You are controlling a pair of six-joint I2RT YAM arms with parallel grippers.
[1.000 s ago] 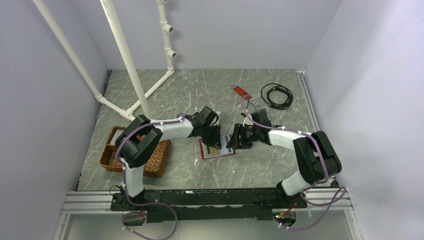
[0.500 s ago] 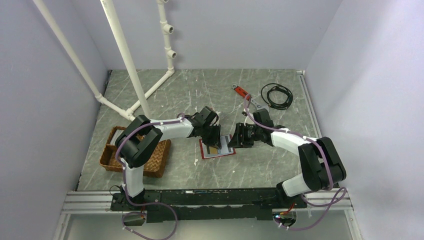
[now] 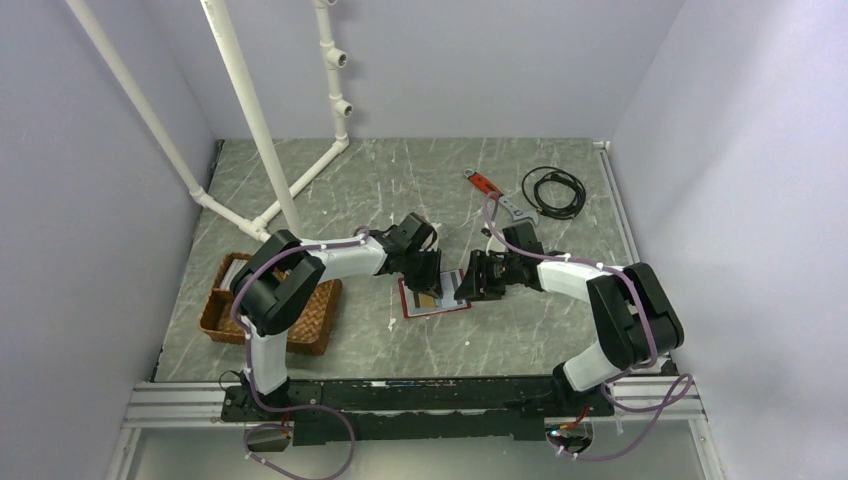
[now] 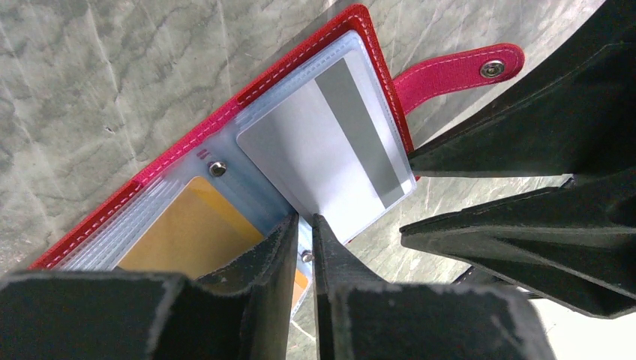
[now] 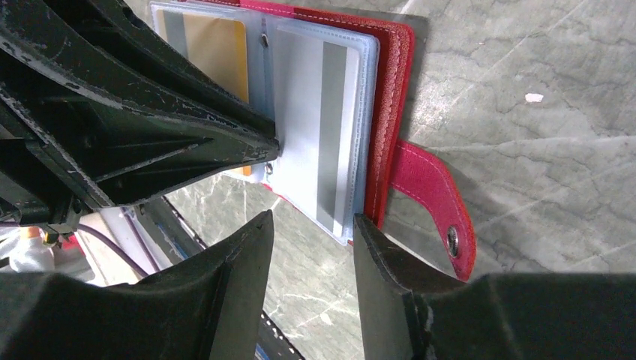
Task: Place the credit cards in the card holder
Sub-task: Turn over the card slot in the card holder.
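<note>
Mid-table the red card holder point(image 3: 420, 305) lies open, a sleeve at its spine pinched by the left gripper point(image 4: 304, 221), while the grey card point(image 5: 315, 127) pokes from the right-hand sleeve, long axis parallel to the spine, the nearer right gripper's jaws parted and empty.

The card holder point(image 3: 432, 298) lies open mid-counter point(image 3: 400, 190), with one credit card point(image 4: 330, 157) in its right sleeve and another card point(image 4: 187, 232) in the left sleeve. The left fingers point(image 4: 262, 270) sit at its centre fold and the right fingers point(image 5: 240, 277) at its right edge. A wicker tray point(image 3: 305, 345) lies near left, while a wrench point(image 3: 487, 186) and a coiled cable point(image 3: 553, 190) lie far right.
</note>
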